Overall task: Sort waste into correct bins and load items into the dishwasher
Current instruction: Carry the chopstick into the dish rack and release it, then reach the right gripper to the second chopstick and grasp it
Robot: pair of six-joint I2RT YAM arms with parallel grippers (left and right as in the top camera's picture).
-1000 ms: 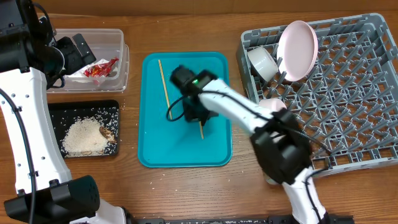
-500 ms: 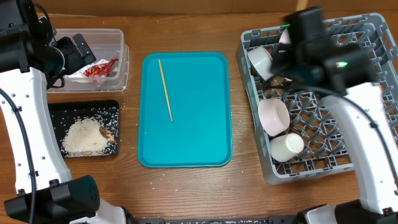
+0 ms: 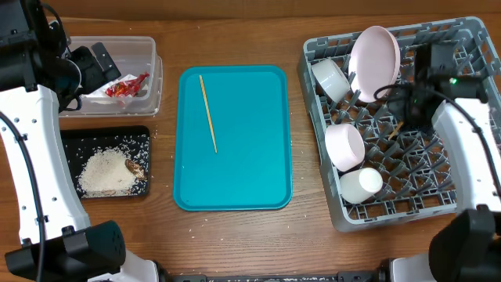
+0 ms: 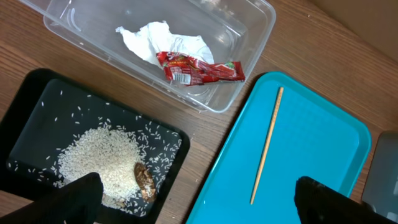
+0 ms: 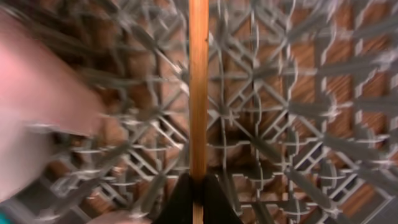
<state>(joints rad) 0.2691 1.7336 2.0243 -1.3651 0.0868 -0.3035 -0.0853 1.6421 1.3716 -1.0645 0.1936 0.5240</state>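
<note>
My right gripper (image 5: pixel 198 186) is shut on a wooden chopstick (image 5: pixel 198 87) and holds it just above the pegs of the grey dish rack (image 3: pixel 462 196), beside the pink plate (image 3: pixel 374 52). In the overhead view the gripper (image 3: pixel 412 110) is over the rack's upper middle. The rack also holds two pale bowls (image 3: pixel 332 77) (image 3: pixel 344 146) and a white cup (image 3: pixel 361 185). The other chopstick (image 3: pixel 208 113) lies on the teal tray (image 3: pixel 258 184). My left gripper (image 4: pixel 199 202) is open and empty, high over the bins.
The clear tub (image 3: pixel 149 86) holds a crumpled napkin (image 4: pixel 152 38) and a red wrapper (image 4: pixel 199 67). The black tray (image 3: pixel 70 141) holds rice (image 3: pixel 106 172) and a brown lump (image 3: pixel 135 167). Loose rice grains lie on the wood near the teal tray.
The right arm carried one chopstick from the teal tray across to the dish rack and lowered it toward the pegs. The left arm has not moved.
</note>
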